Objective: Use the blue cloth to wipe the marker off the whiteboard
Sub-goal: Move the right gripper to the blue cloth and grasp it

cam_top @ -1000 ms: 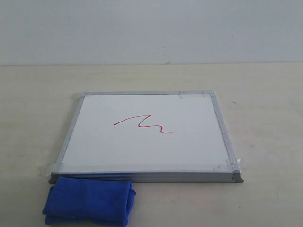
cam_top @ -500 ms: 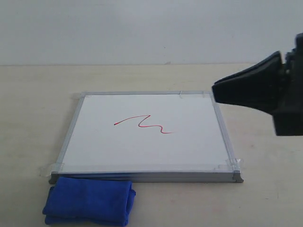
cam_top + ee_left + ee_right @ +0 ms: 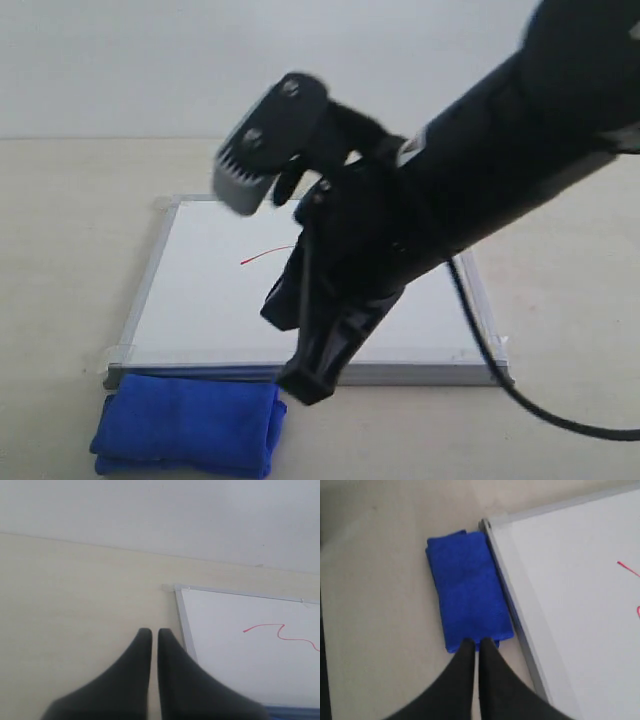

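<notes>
The whiteboard [image 3: 195, 300] lies flat on the table. Only the left end of the red marker squiggle [image 3: 265, 255] shows in the exterior view; the right arm hides the other end. The folded blue cloth [image 3: 185, 435] lies against the board's near left corner. My right gripper [image 3: 308, 385] hangs just right of the cloth, shut and empty. In the right wrist view its tips [image 3: 477, 642] sit over the near end of the cloth [image 3: 467, 595], beside the board [image 3: 570, 580]. My left gripper [image 3: 151, 632] is shut, over bare table beside the board's frame [image 3: 184, 625]; the marker squiggle [image 3: 280, 632] shows there.
The pale wooden table [image 3: 60, 250] runs back to a white wall. The right arm's black body [image 3: 450, 210] reaches across the board's middle and right side. A black cable [image 3: 540, 415] loops down from it near the board's near right corner.
The right arm has swung in from the right edge, across the board and down toward the cloth. It now covers most of the squiggle. Board and cloth have not moved.
</notes>
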